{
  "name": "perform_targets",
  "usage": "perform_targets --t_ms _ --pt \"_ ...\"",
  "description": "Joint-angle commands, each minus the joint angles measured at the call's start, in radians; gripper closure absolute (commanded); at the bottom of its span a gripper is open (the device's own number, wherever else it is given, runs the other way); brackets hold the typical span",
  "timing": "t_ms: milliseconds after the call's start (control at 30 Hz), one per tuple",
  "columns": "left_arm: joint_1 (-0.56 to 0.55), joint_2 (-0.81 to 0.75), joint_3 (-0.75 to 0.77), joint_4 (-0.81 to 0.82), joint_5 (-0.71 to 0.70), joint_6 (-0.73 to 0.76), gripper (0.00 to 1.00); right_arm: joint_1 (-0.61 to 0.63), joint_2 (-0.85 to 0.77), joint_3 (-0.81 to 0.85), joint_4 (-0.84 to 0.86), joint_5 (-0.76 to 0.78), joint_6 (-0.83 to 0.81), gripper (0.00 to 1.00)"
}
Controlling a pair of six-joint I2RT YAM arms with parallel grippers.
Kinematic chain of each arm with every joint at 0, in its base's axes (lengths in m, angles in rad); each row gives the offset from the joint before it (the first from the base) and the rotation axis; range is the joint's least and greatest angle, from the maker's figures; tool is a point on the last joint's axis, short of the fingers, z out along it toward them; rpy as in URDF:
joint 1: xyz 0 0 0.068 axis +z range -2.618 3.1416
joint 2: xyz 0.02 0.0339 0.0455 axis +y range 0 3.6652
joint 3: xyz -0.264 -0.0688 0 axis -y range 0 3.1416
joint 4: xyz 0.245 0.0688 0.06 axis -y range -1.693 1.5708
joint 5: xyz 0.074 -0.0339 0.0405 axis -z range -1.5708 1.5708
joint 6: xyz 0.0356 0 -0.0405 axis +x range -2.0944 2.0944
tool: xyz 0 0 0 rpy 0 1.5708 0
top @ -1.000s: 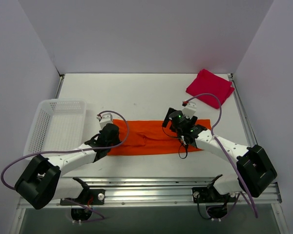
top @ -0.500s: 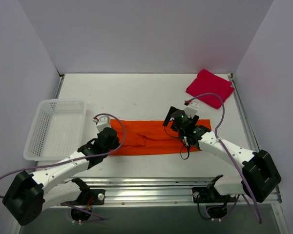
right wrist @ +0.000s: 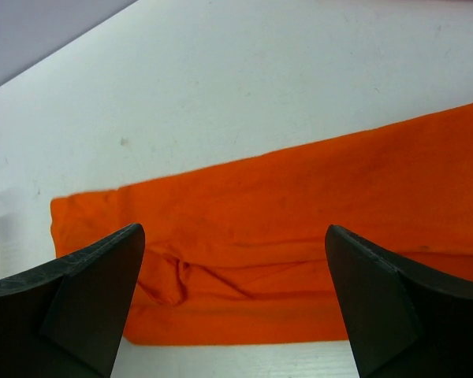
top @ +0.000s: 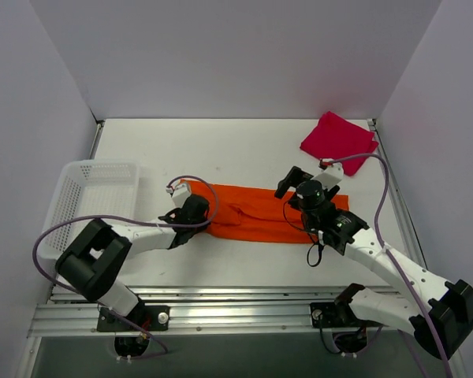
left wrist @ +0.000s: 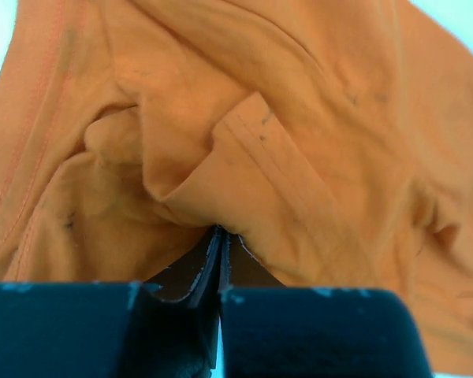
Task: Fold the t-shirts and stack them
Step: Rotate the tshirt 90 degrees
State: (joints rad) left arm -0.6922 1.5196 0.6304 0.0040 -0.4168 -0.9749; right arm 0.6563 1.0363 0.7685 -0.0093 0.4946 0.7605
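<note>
Nearest the bases, the left gripper (left wrist: 219,240) has its jaws pressed together on a bunched fold at the left end of the orange t-shirt (top: 260,216), which lies as a long narrow band across the near-middle of the table (top: 221,150). The right gripper (right wrist: 232,236) hangs above the band's right half with its jaws spread wide, holding nothing.

The step in hand looks like swinging the band's left end toward the back. To do it well, the pinched end should probably rise only enough to clear the cloth below. It should then travel toward the back of the table so the long edges stay matched. The fabric puckers around the pinch, so a gentle pull may be needed to flatten it.

The right arm sits clear of the likely landing spot and may need to press the far end down. The white mesh basket (top: 94,169) stands at the left, apart from the cloth. Farthest back on the right, the red t-shirt (top: 339,140) lies folded.
</note>
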Motion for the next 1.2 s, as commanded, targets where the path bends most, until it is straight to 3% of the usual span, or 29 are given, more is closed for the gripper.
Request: perform_targets --t_ms 0,133,300,400,533,667,700,767,800,867,900,967,1000,1033,1067,1167 --pt "0.103 0.209 0.047 0.074 0.127 0.051 0.96 0.003 -0.007 0.031 -0.061 0.05 -0.015 0.06" --pt "0.204 0.359 0.211 0.08 0.231 0.122 0.98 -0.003 -0.025 0.034 -0.075 0.085 -0.033 0.06" --pt "0.299 0.43 0.412 0.045 0.331 0.153 0.97 -0.006 -0.009 0.034 -0.064 0.065 -0.044 0.05" --pt "0.333 0.54 0.636 -0.063 0.381 0.179 0.94 -0.006 0.018 0.057 -0.073 0.039 -0.061 0.06" --pt "0.388 0.703 0.84 -0.058 0.484 0.148 0.94 -0.006 0.016 0.061 -0.08 0.044 -0.075 0.05" --pt "0.433 0.911 1.189 -0.208 0.567 0.188 0.91 -0.012 -0.001 0.051 -0.078 0.059 -0.078 0.05" --pt "0.447 0.968 1.394 -0.299 0.6 0.199 0.91 -0.014 -0.002 0.049 -0.077 0.067 -0.075 0.05" --pt "0.453 1.14 1.62 -0.396 0.65 0.235 0.9 -0.015 -0.005 0.04 -0.072 0.073 -0.072 0.05" --pt "0.46 1.206 1.872 -0.515 0.662 0.242 0.89 -0.015 -0.005 0.038 -0.064 0.075 -0.07 0.05" --pt "0.471 1.362 2.098 -0.591 0.728 0.234 0.88 -0.018 -0.007 0.034 -0.063 0.082 -0.066 0.05" --pt "0.482 1.393 2.202 -0.54 0.757 0.228 0.84 -0.018 -0.007 0.031 -0.06 0.084 -0.063 0.05" --pt "0.499 1.386 2.159 -0.388 0.827 0.193 0.61 -0.018 -0.007 0.02 -0.048 0.094 -0.063 0.05" --pt "0.51 1.363 2.107 -0.193 0.855 0.177 0.49 -0.018 -0.005 0.018 -0.044 0.099 -0.066 0.05" --pt "0.528 1.316 2.009 -0.091 0.883 0.156 0.2 -0.018 -0.005 0.017 -0.043 0.105 -0.067 0.05" --pt "0.533 1.295 1.987 -0.028 0.904 0.151 0.04 -0.015 -0.007 0.017 -0.041 0.108 -0.069 0.05" --pt "0.539 1.178 1.946 0.071 0.983 0.189 0.06 -0.015 -0.018 -0.006 -0.034 0.134 -0.073 0.05"
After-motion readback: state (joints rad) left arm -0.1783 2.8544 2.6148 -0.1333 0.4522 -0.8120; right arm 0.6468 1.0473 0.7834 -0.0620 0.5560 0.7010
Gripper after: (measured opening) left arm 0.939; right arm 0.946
